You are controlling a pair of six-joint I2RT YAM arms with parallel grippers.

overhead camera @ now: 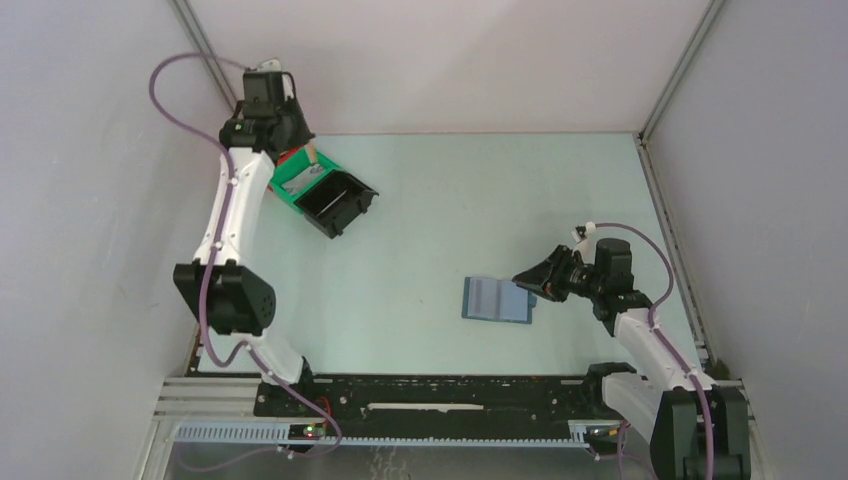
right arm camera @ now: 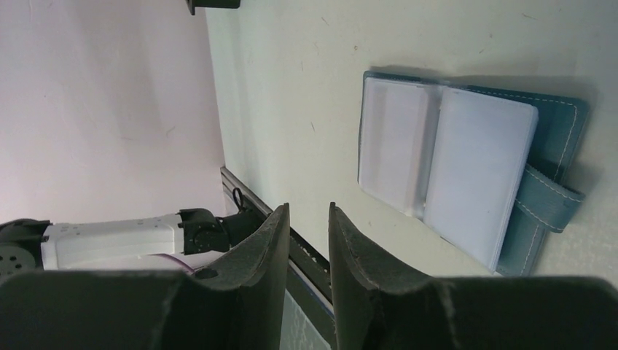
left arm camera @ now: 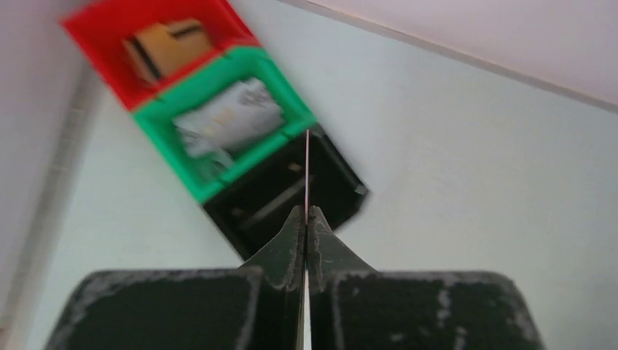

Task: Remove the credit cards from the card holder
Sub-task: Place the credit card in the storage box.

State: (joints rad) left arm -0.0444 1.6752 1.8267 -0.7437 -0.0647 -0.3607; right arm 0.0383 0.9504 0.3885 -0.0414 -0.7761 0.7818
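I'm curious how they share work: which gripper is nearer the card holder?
Right. The right gripper sits beside the card holder; the left gripper, pinching a card, is far off above the bins.

Bright, even light — soft shadows; bins point(left arm camera: 218, 124) motion-blurred.

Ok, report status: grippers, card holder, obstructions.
Left gripper shut on a card, over the bins. Right gripper open, empty, next to the card holder. Holder spread open on the table. Nothing between gripper and holder.
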